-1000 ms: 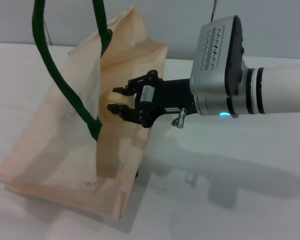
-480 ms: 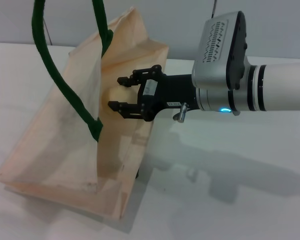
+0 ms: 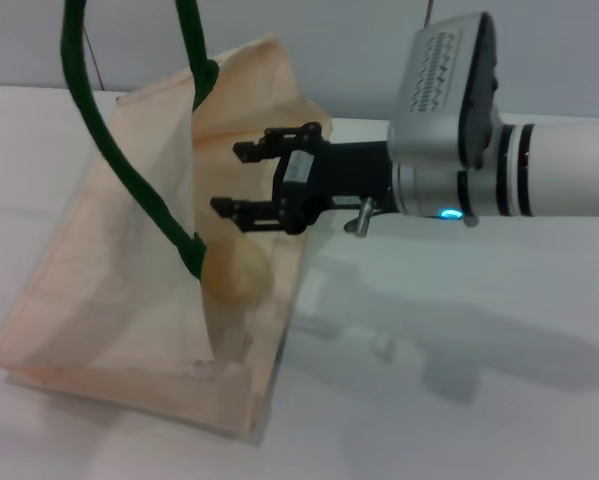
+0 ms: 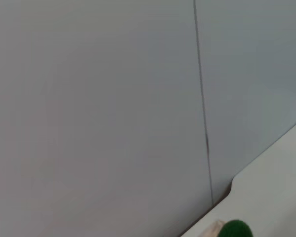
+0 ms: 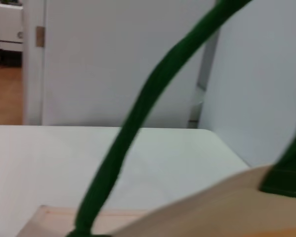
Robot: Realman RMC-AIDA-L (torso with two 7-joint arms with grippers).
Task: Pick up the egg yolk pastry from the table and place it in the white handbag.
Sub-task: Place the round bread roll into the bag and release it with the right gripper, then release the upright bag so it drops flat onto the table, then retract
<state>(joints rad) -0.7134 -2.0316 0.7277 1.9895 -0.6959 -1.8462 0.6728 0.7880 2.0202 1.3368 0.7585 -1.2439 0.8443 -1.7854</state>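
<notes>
The white handbag point(image 3: 129, 290) stands open on the table point(image 3: 499, 330), its green rope handles point(image 3: 129, 170) drawn up past the top edge of the head view. My right gripper point(image 3: 231, 178) is open and empty at the bag's mouth. The egg yolk pastry point(image 3: 235, 272) shows as a round tan lump low inside the bag, below the fingers. The left gripper is out of view. The left wrist view shows wall, part of the table and a bit of green handle point(image 4: 235, 230). The right wrist view shows a handle point(image 5: 138, 113) and the bag's rim point(image 5: 212, 207).
The right arm's silver wrist point(image 3: 449, 110) reaches in from the right, above the table. The table's back edge point(image 3: 359, 122) and a grey wall lie behind the bag. The bag leans towards the left front of the table.
The right gripper's fingers have spread wider. The pastry that sat between them has dropped down into the bag. The bag has shifted a little.
</notes>
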